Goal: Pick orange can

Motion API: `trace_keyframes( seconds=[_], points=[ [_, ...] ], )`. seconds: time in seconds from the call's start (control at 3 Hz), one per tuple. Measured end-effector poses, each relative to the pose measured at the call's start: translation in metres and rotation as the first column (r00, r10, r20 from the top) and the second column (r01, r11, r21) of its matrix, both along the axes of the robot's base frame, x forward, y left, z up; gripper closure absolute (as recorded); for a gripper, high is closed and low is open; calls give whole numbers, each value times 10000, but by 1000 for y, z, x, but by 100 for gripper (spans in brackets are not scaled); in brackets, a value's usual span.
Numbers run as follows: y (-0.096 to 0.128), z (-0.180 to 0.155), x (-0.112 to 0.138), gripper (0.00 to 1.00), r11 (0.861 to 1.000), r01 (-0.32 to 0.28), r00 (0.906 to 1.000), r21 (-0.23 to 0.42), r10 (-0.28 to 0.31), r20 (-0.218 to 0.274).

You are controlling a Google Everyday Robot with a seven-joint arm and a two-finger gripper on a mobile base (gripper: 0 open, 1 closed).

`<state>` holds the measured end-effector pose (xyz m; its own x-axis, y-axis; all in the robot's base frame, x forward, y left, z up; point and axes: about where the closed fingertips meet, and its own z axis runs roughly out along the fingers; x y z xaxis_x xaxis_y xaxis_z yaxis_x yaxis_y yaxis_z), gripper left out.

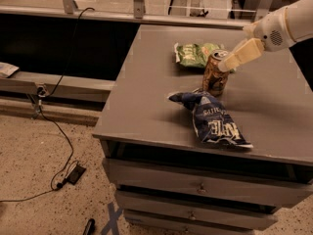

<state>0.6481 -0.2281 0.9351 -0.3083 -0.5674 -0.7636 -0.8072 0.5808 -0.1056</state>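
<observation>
**Hand at the orange can**

Reaches in from the right, tip by the silver lid, likely because that side is free of bags. Apart or together: cannot tell. Can upright on the bench, green chip bag just behind and dark blue chip bag just in front.

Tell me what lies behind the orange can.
A green chip bag lies behind the orange can; its right end is hidden by the can and the tool, at the can's top.
</observation>
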Motion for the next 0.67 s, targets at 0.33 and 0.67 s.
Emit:
trace_keyframes(
  seconds=[0.33,0.67],
  points=[
    [12,-17,1,0,9995,-221,9991,241,229,-353],
    [30,-26,-13,16,9969,-769,9958,-172,759,-518]
  ],
)
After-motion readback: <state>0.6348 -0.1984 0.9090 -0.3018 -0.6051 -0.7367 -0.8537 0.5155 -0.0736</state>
